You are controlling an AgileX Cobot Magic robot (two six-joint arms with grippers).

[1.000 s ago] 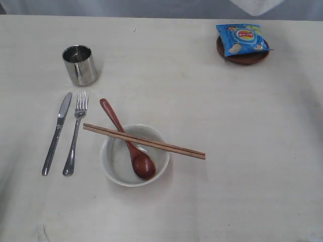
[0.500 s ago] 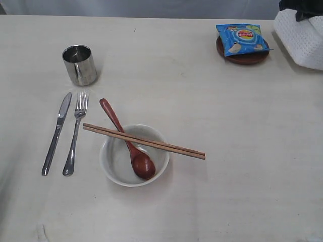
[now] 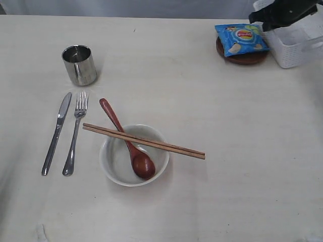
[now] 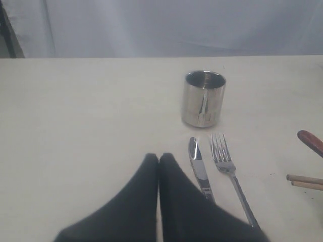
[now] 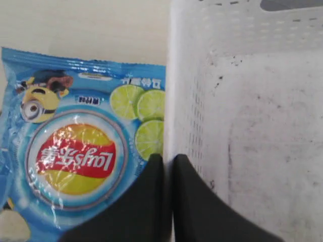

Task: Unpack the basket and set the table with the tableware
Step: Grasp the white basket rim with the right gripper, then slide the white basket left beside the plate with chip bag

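Far right corner of counter (image 3: 227,151): white basket (image 3: 300,58), upright, open side up, nothing visible inside it. Cannot tell whether it rests on the surface or hangs just above.

Right gripper (image 5: 165,159): clenched on the basket's left wall, one finger inside, one outside.

Just left of the basket: blue chips bag (image 3: 241,39) lying flat on the round brown plate (image 3: 247,59), covering most of it. The bag's edge is next to the basket wall.

Near left: white bowl (image 3: 115,166). The reddish-brown spoon (image 3: 126,138) has its head in the bowl, and its handle leans out over the far-left rim. The chopsticks (image 3: 144,141) lie as a pair across the rim, over the spoon, with ends sticking out on both sides.

Left of the bowl: fork (image 3: 74,133), then knife (image 3: 56,133), side by side, apart, tips pointing far. Steel cup (image 3: 79,64) upright beyond them.

Left gripper (image 4: 159,159): fingers pressed together, grasping nothing, well above the counter short of the knife.
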